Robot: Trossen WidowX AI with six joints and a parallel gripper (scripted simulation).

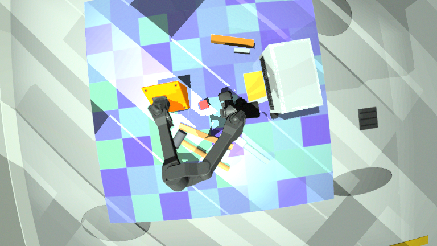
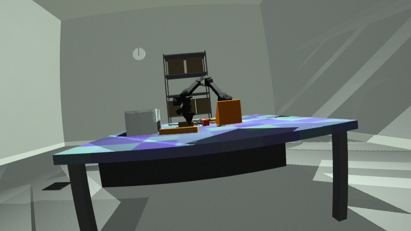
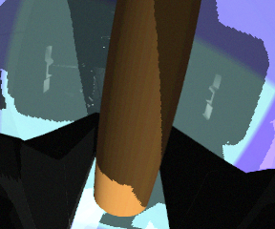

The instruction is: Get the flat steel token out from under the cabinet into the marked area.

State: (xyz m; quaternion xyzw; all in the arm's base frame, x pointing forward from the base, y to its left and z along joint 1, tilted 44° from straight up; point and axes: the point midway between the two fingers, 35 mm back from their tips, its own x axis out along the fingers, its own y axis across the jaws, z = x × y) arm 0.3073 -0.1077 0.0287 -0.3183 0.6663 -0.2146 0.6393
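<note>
The white cabinet [image 1: 295,76] [image 2: 141,123] stands at the right of the table in the top view, its dark vent slots [image 1: 267,83] facing the yellow marked area [image 1: 254,85]. The steel token cannot be made out in any view. My gripper [image 2: 189,122] [image 3: 132,126] is shut on a round wooden rod [image 3: 135,91], whose near end shows in the wrist view. The rod's far end is out of that view. The gripper points down, low over the table, beside the marked area on the side away from the cabinet. The arm hides its fingertips in the top view.
An orange bar [image 1: 231,41] and a small white block [image 1: 241,50] lie beyond the marked area. A red cube [image 1: 203,103] lies left of the gripper. Wooden sticks [image 1: 191,129] [image 1: 222,165], a grey cylinder [image 1: 180,138] and a pale strip [image 1: 258,152] lie around the arm, near an orange-yellow box [image 1: 178,101].
</note>
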